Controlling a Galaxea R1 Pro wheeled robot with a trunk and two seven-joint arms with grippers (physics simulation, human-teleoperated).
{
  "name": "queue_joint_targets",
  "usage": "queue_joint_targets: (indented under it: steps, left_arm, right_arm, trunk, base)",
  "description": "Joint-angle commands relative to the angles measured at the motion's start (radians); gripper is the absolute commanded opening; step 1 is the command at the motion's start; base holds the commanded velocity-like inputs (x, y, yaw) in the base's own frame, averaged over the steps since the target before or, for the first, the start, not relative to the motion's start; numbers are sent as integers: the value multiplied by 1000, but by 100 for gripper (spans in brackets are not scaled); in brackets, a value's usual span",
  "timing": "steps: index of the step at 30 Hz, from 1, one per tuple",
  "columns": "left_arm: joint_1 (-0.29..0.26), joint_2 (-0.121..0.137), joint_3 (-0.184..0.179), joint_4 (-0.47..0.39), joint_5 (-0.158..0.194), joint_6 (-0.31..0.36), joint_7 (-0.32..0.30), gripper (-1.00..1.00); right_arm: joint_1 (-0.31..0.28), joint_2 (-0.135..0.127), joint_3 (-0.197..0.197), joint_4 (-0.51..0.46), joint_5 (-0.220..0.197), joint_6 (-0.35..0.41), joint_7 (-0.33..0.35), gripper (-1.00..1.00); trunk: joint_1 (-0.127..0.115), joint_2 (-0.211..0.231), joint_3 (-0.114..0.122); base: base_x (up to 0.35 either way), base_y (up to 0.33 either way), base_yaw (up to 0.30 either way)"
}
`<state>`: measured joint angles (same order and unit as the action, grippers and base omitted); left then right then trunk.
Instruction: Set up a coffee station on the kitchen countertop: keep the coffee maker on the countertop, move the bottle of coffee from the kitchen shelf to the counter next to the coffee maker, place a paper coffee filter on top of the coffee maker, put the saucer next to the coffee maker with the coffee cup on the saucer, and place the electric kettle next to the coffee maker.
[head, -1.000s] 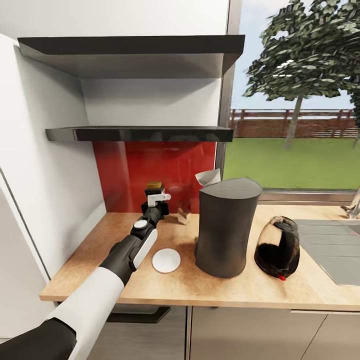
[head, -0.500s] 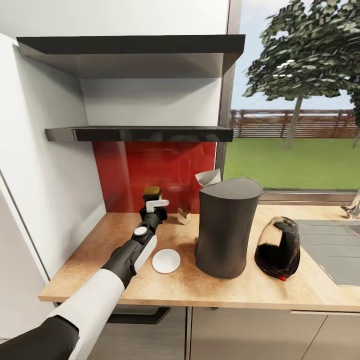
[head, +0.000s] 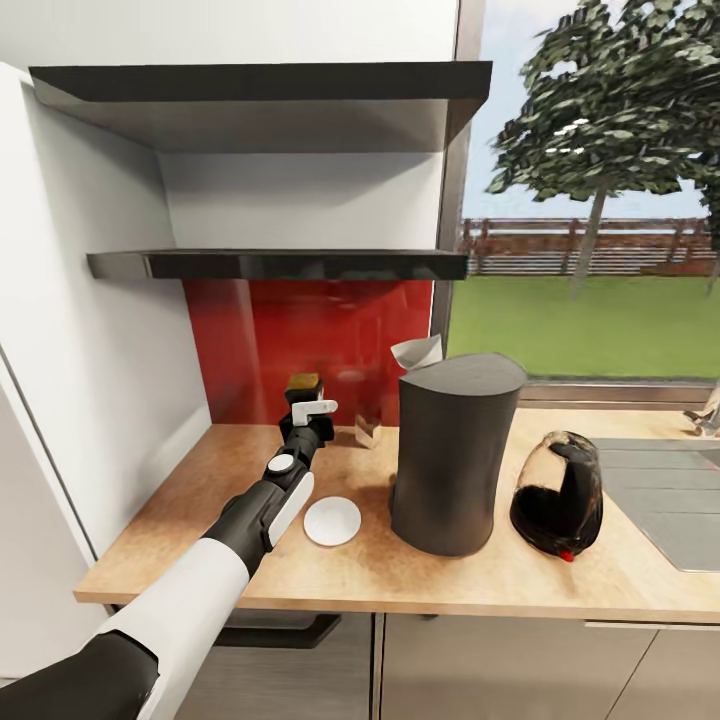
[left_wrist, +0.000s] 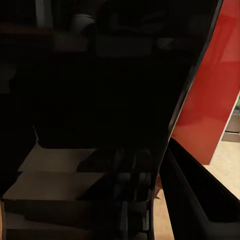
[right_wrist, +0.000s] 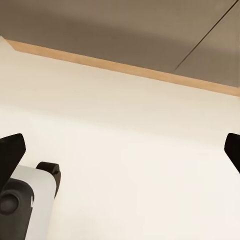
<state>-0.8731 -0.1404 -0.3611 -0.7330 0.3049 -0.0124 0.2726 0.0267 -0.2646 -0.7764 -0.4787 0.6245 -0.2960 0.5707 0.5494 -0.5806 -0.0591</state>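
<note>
Head view: left gripper (head: 305, 402) is clamped on slim black bottle of coffee with tan cork cap (head: 304, 383), held upright near the back-left of the tan cork-like countertop (head: 230, 470), left of tall dark-grey tapered coffee maker (head: 452, 455). Right gripper's fingertips sit wide apart, holding nothing.
</note>
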Motion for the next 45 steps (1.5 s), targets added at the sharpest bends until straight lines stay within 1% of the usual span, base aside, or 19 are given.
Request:
queue_joint_targets:
  steps: [1,3,45]
  left_arm:
    - [-1,1,-6,0,8,-1,7,-100]
    - [-1,1,-6,0,8,-1,7,-100]
    - [-1,1,-6,0,8,-1,7,-100]
  right_arm:
    - [-1,1,-7,-1,11,-6,6,100]
    - [-1,1,-7,-1,11,-6,5,100]
    - [-1,1,-7,-1,11,-8,5,100]
  trunk:
    - [0,-2,-2]
    - [0,-2,-2]
    - [161,-296,-133]
  base:
    - [0,0,0]
    - [0,0,0]
    - [0,0,0]
